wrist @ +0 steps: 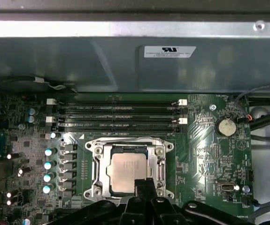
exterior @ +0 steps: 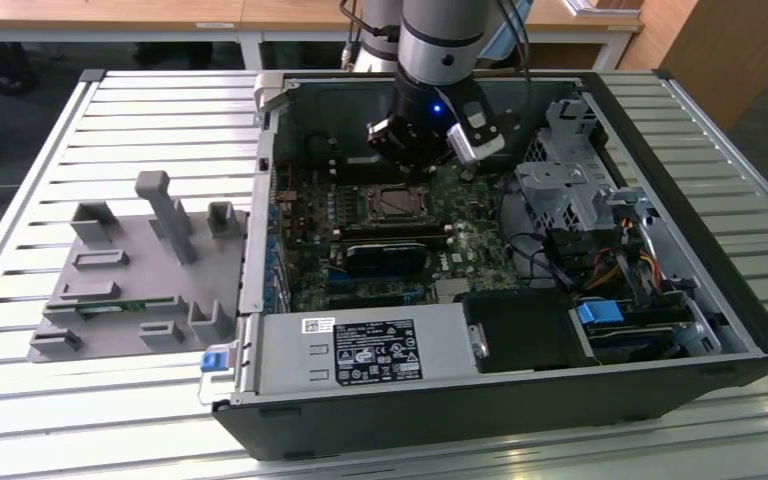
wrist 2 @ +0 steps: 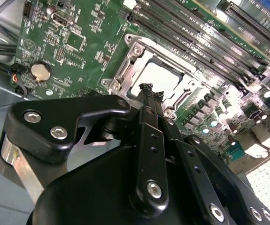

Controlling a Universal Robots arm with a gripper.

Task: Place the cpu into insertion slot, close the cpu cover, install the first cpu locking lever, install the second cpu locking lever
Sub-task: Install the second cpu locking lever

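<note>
Hovering with fingers pressed together and empty, the gripper [wrist: 143, 183] sits just over the cpu [wrist: 127, 168], seated under the closed cpu cover [wrist: 160, 164]; lever work looks in hand, calling for careful hooking.

Pale cpu [wrist: 127, 172] flat in insertion slot [wrist: 95, 168], cpu cover [wrist: 161, 151] down.

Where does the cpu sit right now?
In both wrist views the cpu lies in the insertion slot, framed by the cpu cover, beside the gripper.
</note>
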